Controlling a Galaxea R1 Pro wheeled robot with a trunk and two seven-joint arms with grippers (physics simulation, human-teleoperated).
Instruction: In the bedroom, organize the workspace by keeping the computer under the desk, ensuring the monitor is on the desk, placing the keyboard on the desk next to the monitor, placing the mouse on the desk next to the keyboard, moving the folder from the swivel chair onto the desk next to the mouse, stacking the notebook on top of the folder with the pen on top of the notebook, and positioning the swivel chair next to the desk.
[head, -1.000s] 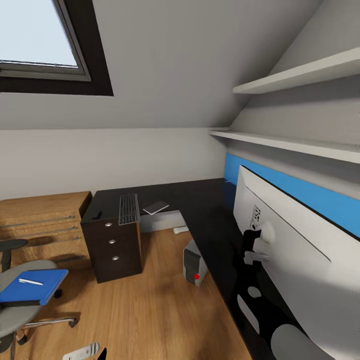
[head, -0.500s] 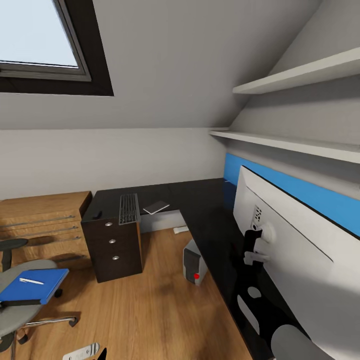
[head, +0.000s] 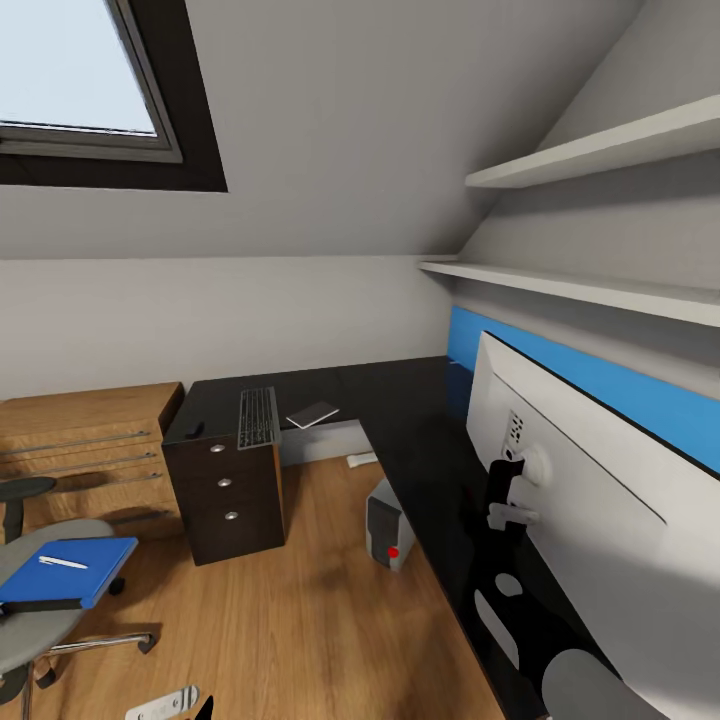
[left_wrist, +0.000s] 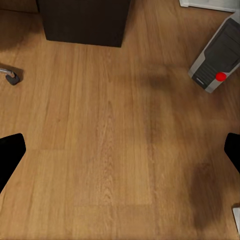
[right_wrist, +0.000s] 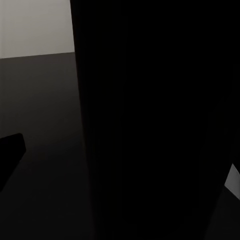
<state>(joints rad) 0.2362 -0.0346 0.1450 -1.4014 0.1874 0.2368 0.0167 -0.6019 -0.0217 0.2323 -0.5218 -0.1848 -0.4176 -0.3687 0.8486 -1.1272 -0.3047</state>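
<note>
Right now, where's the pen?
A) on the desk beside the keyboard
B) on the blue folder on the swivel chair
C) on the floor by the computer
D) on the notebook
B: in the head view the whitish pen lies on top of the blue folder, which rests on the seat of the swivel chair, well apart from the desk.

Monitor (head: 590, 500): you see its pale back, upright on the black bench (head: 420, 440).
Keyboard (head: 258, 416): flat on the bench.
Folder (head: 62, 572): blue, on the swivel chair (head: 40, 625), pen (head: 62, 564) atop.
Computer (head: 388, 525): on the floor.
</note>
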